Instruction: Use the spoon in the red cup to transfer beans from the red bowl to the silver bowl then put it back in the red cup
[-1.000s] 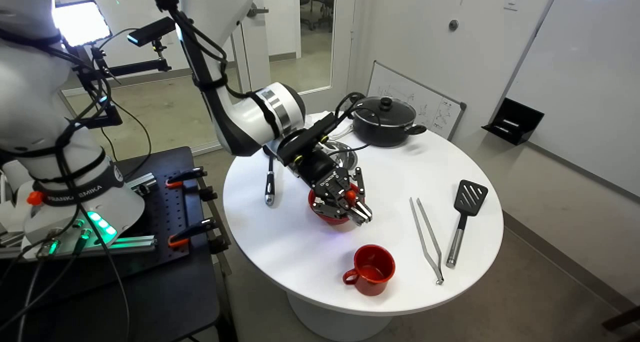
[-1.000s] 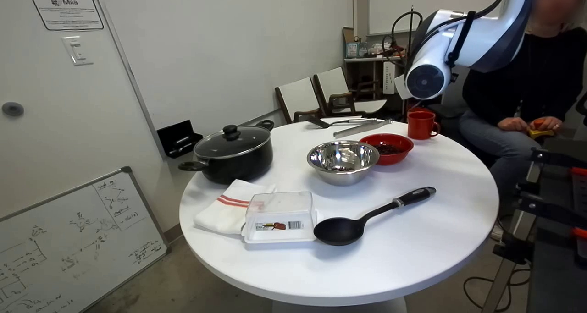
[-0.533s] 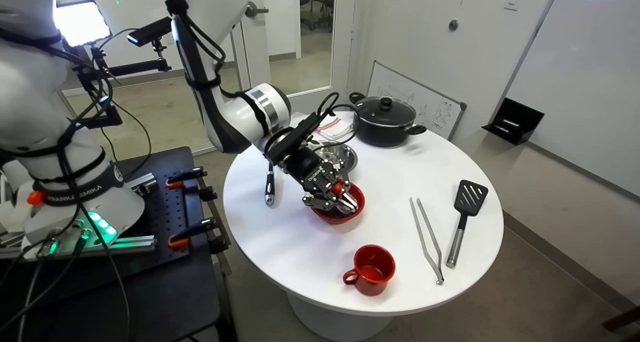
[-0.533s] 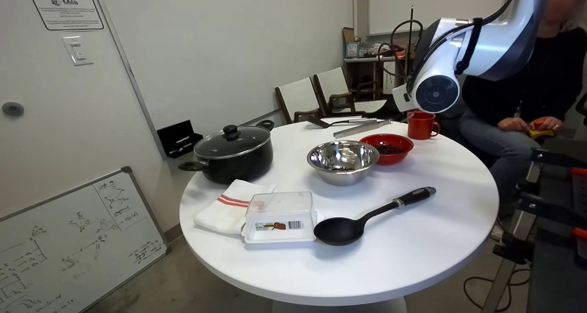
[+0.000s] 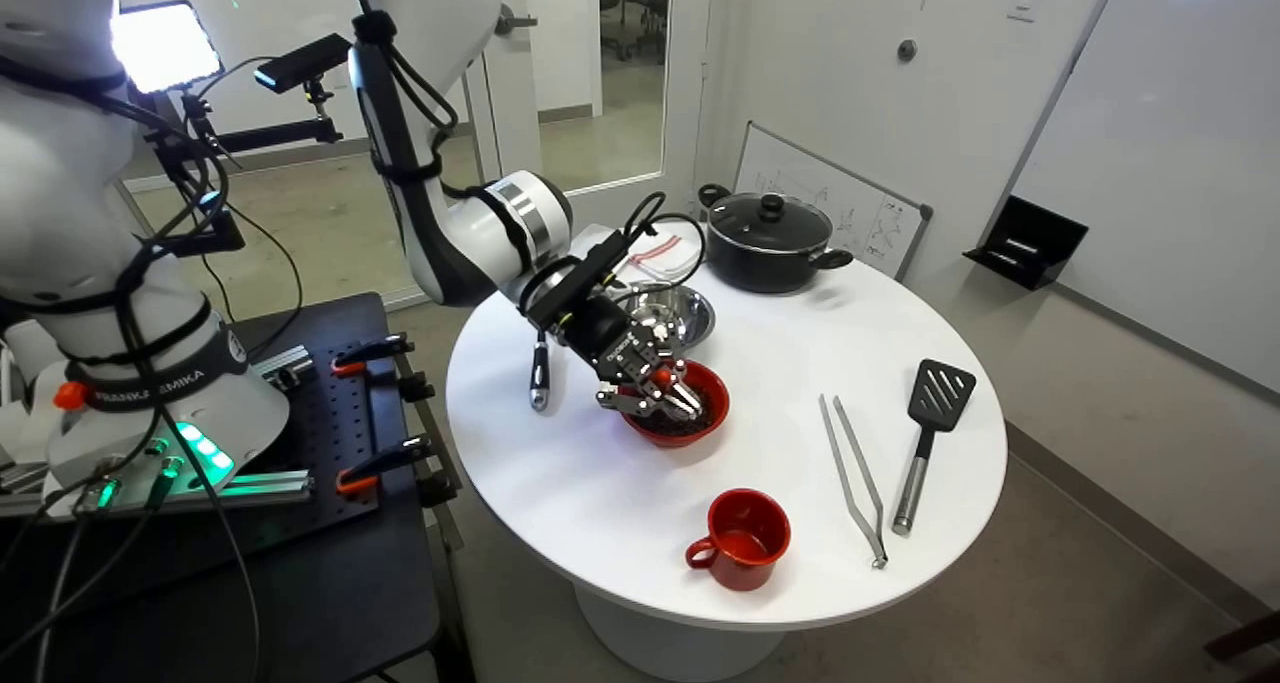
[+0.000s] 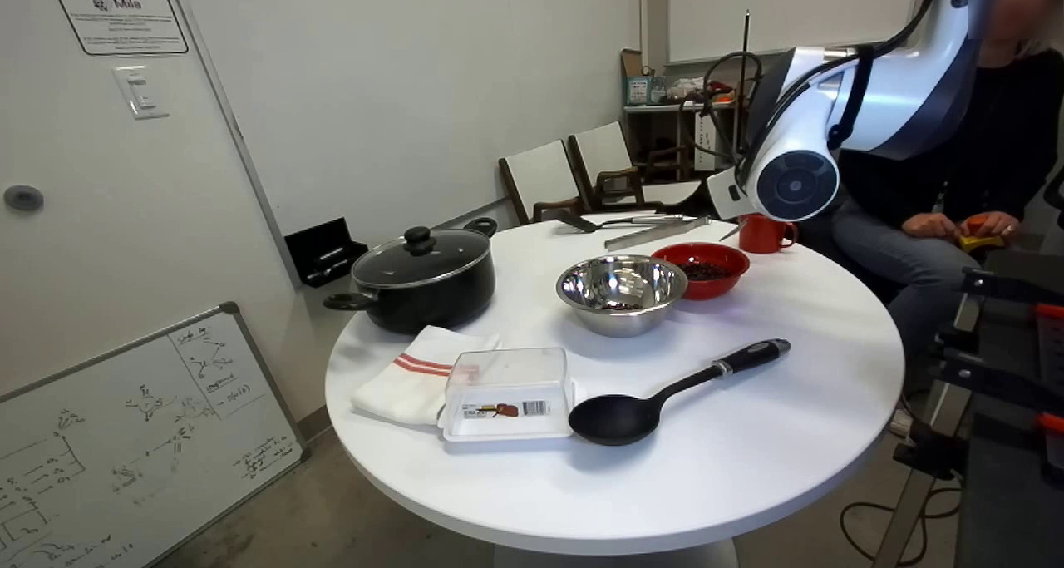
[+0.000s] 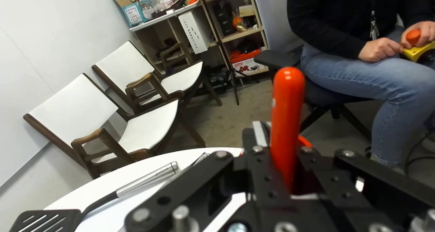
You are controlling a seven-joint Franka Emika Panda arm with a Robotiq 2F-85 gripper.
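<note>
A white table stands by a wall. The claw, squeezed around the red-handled spoon, has moved toward the table edge by the robot, so more beans show in the red bowl. The silver bowl is just beside it, the red cup near the edge.

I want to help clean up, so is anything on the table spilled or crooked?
No, nothing stands out. The beans I can see lie inside the red bowl, with perhaps a few in the silver bowl, and the red cup stands upright. Anything tiny behind the robot arm would be hidden.
</note>
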